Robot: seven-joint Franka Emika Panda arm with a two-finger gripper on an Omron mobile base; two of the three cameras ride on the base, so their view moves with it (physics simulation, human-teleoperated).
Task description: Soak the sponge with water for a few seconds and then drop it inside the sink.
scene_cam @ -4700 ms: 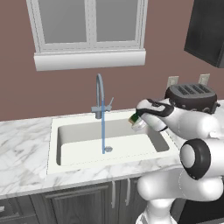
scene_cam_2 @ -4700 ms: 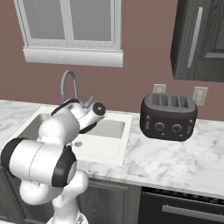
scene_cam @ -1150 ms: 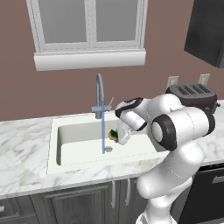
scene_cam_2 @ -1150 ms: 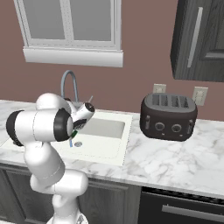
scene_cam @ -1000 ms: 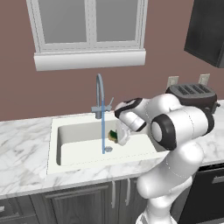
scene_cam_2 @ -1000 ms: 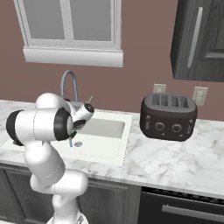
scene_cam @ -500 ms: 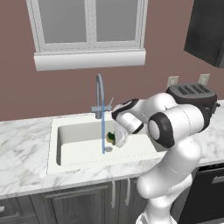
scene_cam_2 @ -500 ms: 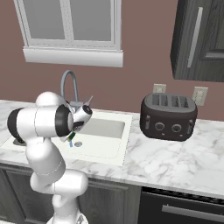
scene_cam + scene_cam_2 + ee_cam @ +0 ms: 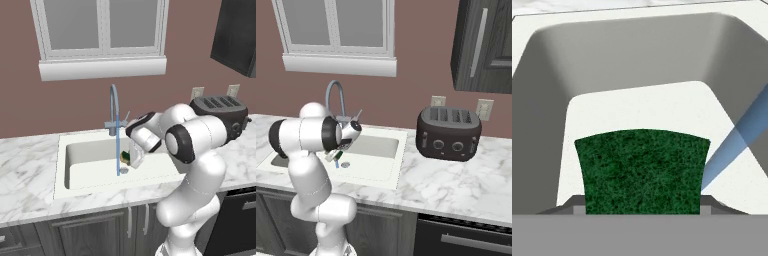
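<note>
From the left base view you get little of the gripper [image 9: 131,159]: its fingers are lost against the white hand, and the sponge [image 9: 125,158] is a small yellow-green fleck. From the right base view the arm covers the left part of the sink [image 9: 387,167], and the sponge [image 9: 337,155] peeks out below the wrist. Through the hand view the fingertips show on both sides of the sponge [image 9: 643,171]; you see its dark green scrub face, clamped between the jaws. It hangs inside the basin, just beside the water [image 9: 118,150], which touches its edge at your right.
</note>
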